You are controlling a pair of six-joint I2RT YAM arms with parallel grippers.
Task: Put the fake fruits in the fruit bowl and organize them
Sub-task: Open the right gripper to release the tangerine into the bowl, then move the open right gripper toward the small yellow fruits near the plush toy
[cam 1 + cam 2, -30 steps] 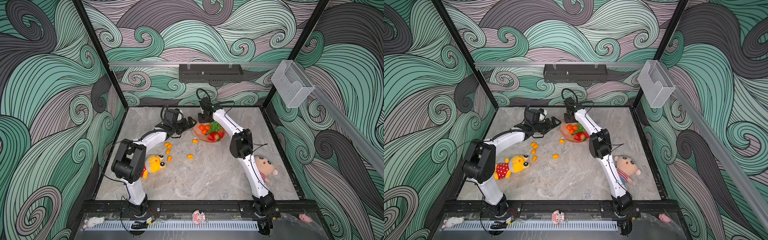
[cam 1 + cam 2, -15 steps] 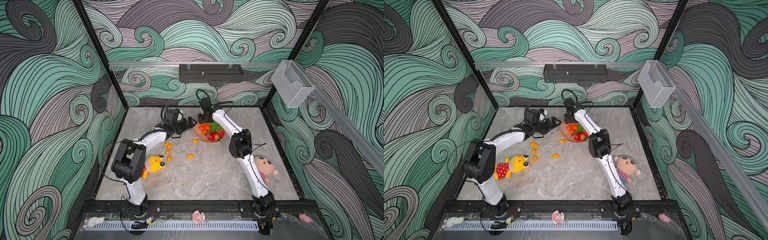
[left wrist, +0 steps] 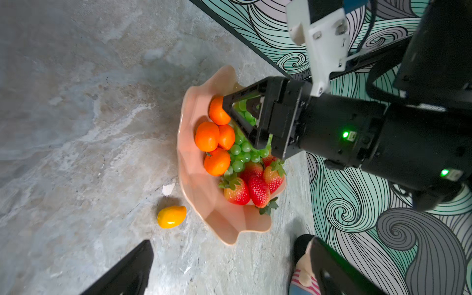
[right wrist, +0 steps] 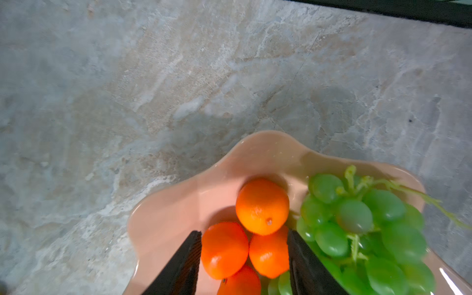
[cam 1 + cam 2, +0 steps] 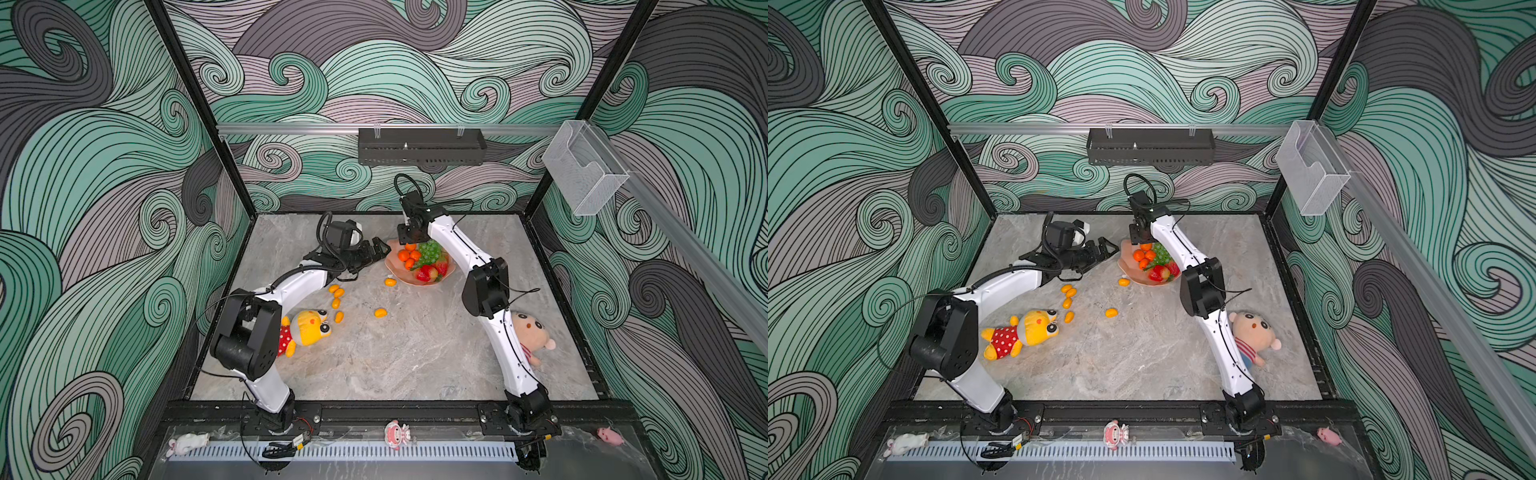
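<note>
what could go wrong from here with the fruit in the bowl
1. The right gripper has its jaws open astride two tangerines in the fruit bowl. Pulling away carelessly could knock one over the low rim.
2. One kumquat lies close beside the fruit bowl. The left gripper might shove the bowl while reaching for it.

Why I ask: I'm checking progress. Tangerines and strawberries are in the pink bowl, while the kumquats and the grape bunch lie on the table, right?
Not quite: the grape bunch is in the fruit bowl, beside the tangerines and the strawberries, as the left wrist view shows. The kumquats do lie on the table.
</note>
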